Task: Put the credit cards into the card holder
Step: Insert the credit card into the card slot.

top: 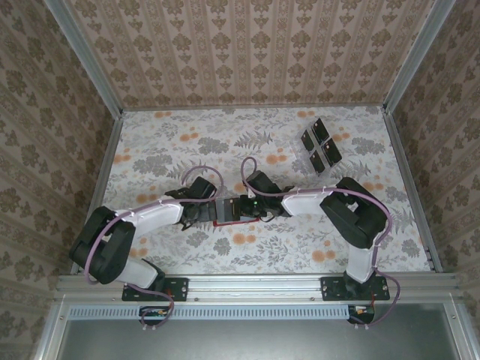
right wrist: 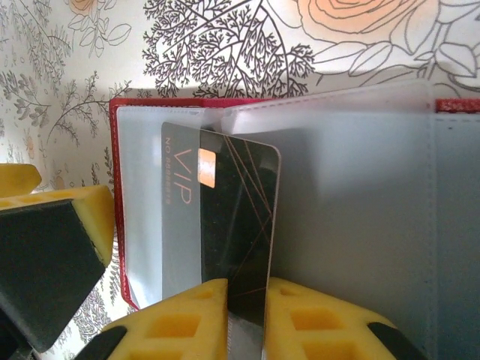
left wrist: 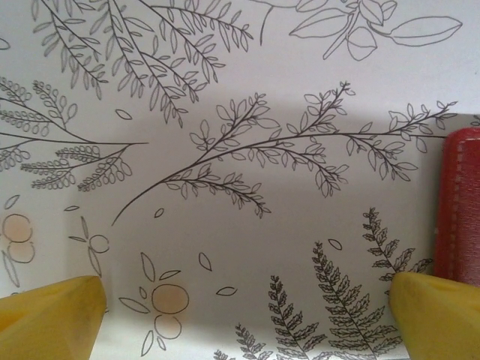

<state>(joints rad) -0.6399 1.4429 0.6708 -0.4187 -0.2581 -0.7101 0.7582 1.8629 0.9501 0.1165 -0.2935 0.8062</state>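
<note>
The red card holder [right wrist: 114, 187] lies open on the flowered tablecloth, its greyish clear pockets facing up. My right gripper [right wrist: 246, 289] is closing on a dark credit card [right wrist: 232, 195] marked VIP. The card's left part lies under a clear pocket flap. In the top view the card holder [top: 225, 223] sits between the two grippers, with the right gripper [top: 251, 208] over it. My left gripper [left wrist: 247, 315] is open over bare cloth, and its right finger [left wrist: 439, 315] is beside the holder's red edge [left wrist: 459, 206]. More dark credit cards [top: 321, 145] lie at the back right.
The spare cards rest in a clear tray [top: 306, 137] near the back right of the table. The left gripper's yellow finger [right wrist: 52, 247] stands close beside the holder's left edge. Patterned walls enclose the table on three sides.
</note>
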